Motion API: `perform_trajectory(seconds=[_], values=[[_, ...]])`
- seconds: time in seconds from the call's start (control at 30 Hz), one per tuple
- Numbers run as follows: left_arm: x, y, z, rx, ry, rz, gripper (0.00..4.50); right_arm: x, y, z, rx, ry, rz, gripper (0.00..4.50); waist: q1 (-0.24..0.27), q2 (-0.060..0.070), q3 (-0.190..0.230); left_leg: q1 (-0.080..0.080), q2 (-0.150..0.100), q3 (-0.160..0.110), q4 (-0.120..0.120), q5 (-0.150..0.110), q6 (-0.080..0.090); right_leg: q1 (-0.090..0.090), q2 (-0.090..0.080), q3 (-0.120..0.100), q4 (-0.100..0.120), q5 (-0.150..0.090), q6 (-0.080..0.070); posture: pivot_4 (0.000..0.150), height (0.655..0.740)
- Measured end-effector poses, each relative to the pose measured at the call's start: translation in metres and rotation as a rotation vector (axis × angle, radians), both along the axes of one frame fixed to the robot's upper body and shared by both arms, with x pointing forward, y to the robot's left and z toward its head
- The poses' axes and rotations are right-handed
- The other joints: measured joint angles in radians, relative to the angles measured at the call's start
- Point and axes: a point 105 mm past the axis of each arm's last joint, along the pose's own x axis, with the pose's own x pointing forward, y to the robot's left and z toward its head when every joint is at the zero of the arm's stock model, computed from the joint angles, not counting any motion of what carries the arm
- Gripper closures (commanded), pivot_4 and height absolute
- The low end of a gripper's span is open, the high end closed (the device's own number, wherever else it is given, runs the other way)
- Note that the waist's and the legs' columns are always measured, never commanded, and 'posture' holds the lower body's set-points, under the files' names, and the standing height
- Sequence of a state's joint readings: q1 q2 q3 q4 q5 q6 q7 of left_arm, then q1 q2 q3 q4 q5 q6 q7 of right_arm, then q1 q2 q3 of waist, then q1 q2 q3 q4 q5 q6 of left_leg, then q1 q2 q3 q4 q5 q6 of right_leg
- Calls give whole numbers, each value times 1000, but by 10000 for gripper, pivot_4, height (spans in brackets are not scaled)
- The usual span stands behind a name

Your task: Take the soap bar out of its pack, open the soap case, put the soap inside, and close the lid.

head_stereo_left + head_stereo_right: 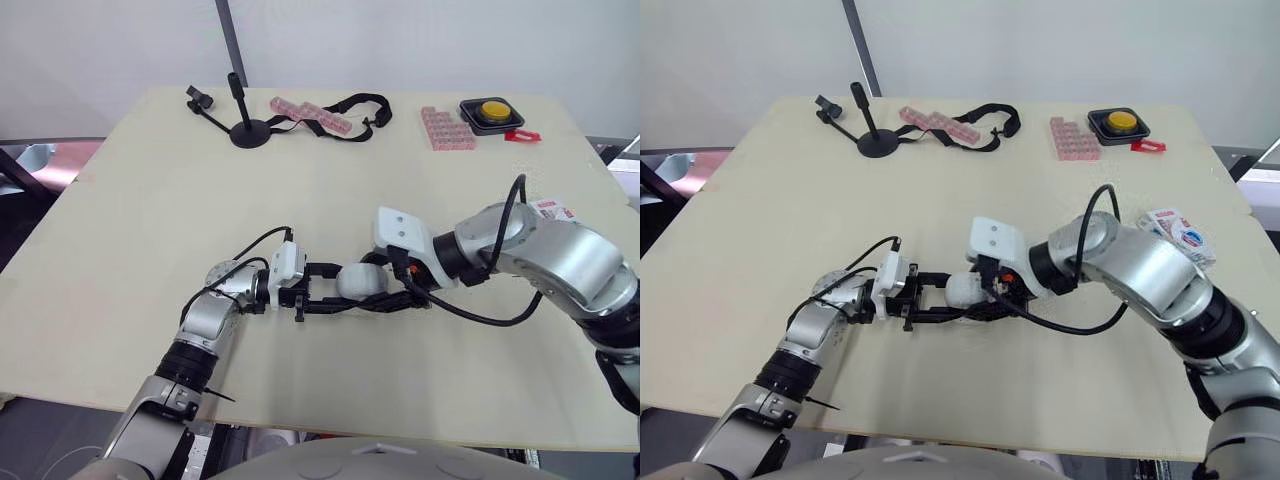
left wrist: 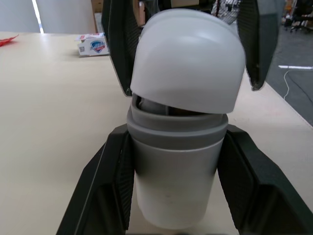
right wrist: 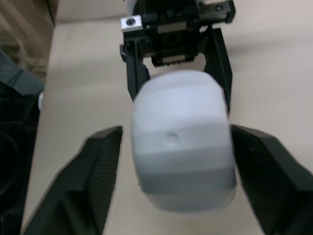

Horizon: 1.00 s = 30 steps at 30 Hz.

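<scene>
Left pincer [image 1: 332,288] squeezes the bottom of the soap case [image 2: 178,166], mid surface [image 1: 150,200]. Right pincer [image 3: 176,129] is around the half-lifted lid [image 2: 190,58]; I cannot tell if it grips. Soap pack [image 1: 1177,232] lies at 3 o'clock. A hard tug could make the case slip out.

left tool [image 2: 176,139] clamped, right tool [image 3: 177,133] spread, tips facing each other.
</scene>
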State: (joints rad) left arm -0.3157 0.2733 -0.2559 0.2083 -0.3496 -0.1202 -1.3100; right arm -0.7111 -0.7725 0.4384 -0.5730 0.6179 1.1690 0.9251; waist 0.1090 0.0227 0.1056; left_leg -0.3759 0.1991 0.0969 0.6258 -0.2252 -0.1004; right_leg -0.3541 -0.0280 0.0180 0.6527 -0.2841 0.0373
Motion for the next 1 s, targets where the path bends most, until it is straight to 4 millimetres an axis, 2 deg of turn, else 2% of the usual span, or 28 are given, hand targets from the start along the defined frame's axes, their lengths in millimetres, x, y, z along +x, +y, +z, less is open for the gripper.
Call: perform_trajectory(seconds=[0.8, 1.0], values=[[-2, -1, 0, 5, -8, -2, 26101, 3, 0, 1, 8, -10, -2, 178, 0, 0, 0, 0, 0, 0, 0, 0, 0, 0, 0, 0, 0, 0, 0, 1500, 7400], [-2, -1, 0, 5, -8, -4, 26101, 4, -8, 2, -12, -9, -13, 178, 0, 0, 0, 0, 0, 0, 0, 0, 0, 0, 0, 0, 0, 0, 0, 1500, 7400]])
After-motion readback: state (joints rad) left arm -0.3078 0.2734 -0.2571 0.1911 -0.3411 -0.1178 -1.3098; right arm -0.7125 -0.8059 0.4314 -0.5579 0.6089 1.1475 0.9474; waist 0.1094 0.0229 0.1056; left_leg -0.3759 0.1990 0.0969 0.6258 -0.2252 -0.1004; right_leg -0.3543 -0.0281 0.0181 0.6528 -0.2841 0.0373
